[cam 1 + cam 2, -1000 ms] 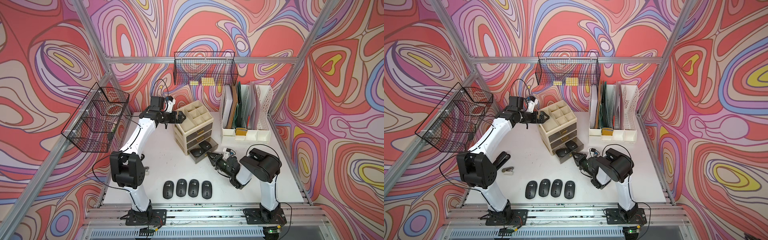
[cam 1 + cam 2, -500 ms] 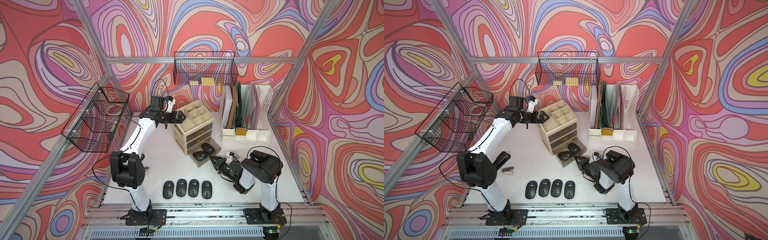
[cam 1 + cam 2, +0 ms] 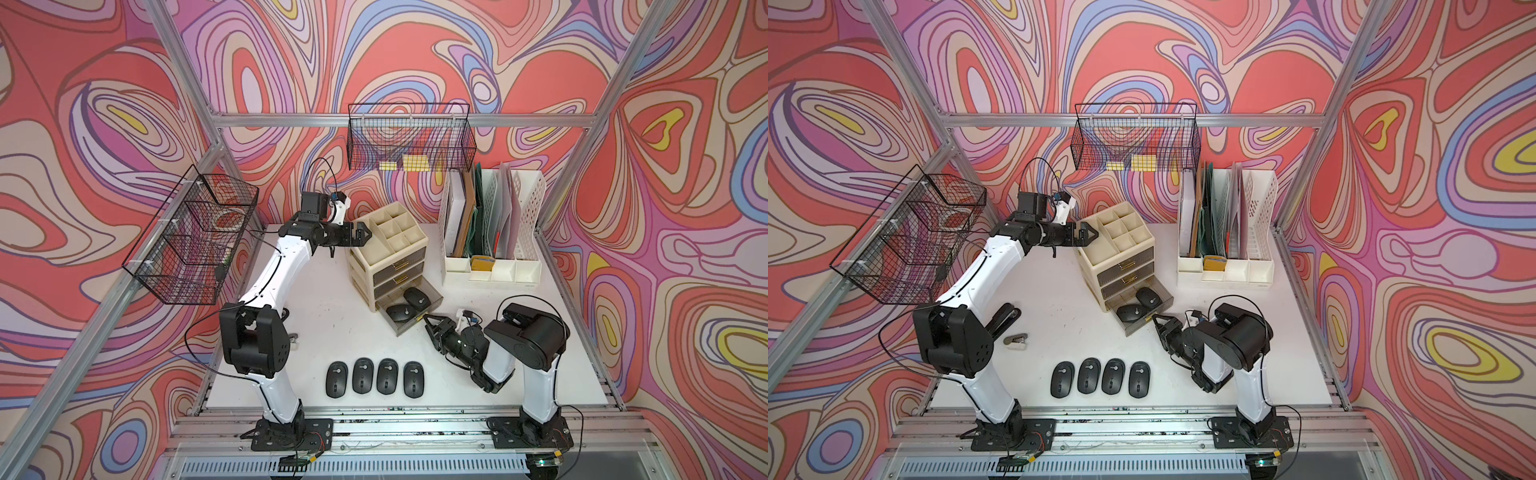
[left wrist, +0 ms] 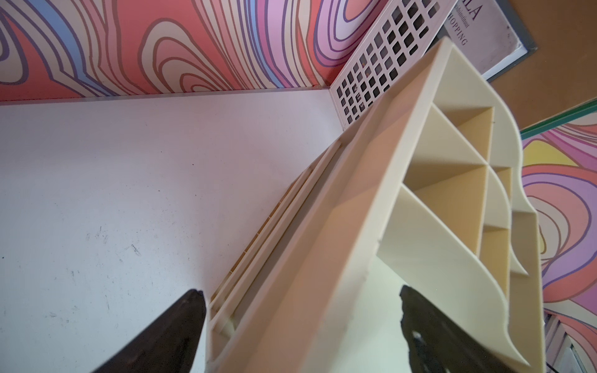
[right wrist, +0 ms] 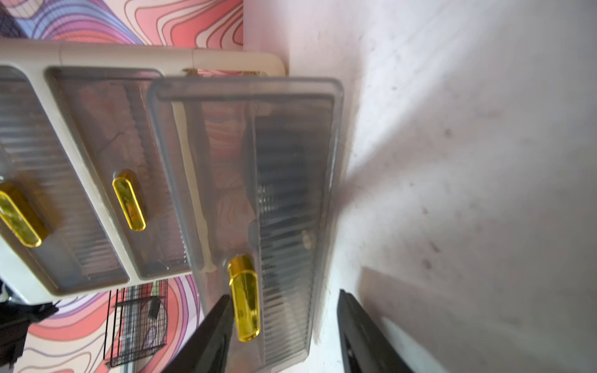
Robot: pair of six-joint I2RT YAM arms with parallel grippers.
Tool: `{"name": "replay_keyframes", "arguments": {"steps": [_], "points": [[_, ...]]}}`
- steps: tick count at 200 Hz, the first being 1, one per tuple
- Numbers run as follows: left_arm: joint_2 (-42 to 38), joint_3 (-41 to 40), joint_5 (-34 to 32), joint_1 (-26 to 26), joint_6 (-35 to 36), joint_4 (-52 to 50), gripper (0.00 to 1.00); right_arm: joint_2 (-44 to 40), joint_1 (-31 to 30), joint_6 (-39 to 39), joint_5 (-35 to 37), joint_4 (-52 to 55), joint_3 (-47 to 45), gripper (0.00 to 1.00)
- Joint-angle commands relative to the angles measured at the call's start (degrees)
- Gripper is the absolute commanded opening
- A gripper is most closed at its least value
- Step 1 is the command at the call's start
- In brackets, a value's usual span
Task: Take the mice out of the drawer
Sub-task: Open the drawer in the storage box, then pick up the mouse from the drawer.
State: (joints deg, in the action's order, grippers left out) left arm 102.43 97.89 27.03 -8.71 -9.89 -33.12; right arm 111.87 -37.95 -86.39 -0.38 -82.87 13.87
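The bottom drawer (image 3: 410,328) of the cream organizer (image 3: 390,237) stands pulled out. Two black mice (image 3: 417,298) (image 3: 399,312) lie in it, seen in both top views (image 3: 1149,297). Several more mice (image 3: 363,375) lie in a row near the table's front edge. My right gripper (image 3: 432,322) (image 5: 284,294) is open just in front of the drawer, one finger beside its yellow handle (image 5: 244,297), holding nothing. My left gripper (image 3: 362,234) (image 4: 300,290) is open, its fingers on either side of the organizer's top back wall (image 4: 355,200).
A white file rack (image 3: 490,232) with folders stands behind the right arm. Wire baskets hang on the back wall (image 3: 409,143) and the left wall (image 3: 193,241). A small stapler (image 3: 1016,339) lies by the left arm's base.
The right gripper drew the drawer further out by its handle, then opened and let the handle go. The left arm has not moved.
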Motion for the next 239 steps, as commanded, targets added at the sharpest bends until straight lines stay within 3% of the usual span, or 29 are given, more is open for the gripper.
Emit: {"name": "replay_keyframes", "arguments": {"steps": [1,48,93,125,144,162,205,239], "points": [[-1.36,0.96,-1.50,0.20,1.09,-1.85,0.98,-3.43,-0.07,3.05,1.21,6.84,-0.64,0.62],[-2.06,1.22,-1.47,0.19,1.49,-2.12,0.99,-19.09,-0.01,10.95,1.42,28.58,2.38,0.68],[-4.35,1.44,-2.33,0.18,2.74,-2.66,0.99,-36.84,-0.06,22.62,2.75,58.53,10.11,0.77],[-5.97,1.54,-2.45,0.54,3.42,-2.87,0.99,-46.17,-0.03,29.38,3.92,75.62,15.79,0.90],[-7.00,1.11,-2.91,0.54,4.11,-2.71,1.00,-49.19,-0.01,34.31,3.22,83.88,19.18,0.99],[-7.55,1.38,-2.71,1.38,4.41,-2.82,0.99,-51.38,0.00,39.42,2.69,91.30,22.71,0.98],[-8.29,2.07,6.88,7.78,0.75,-0.67,0.99,-53.25,-0.01,50.05,3.37,105.00,31.13,0.98],[-10.30,3.98,7.46,7.95,3.74,-3.55,0.99,-53.34,-0.01,57.14,2.28,110.35,35.43,0.98]]}}
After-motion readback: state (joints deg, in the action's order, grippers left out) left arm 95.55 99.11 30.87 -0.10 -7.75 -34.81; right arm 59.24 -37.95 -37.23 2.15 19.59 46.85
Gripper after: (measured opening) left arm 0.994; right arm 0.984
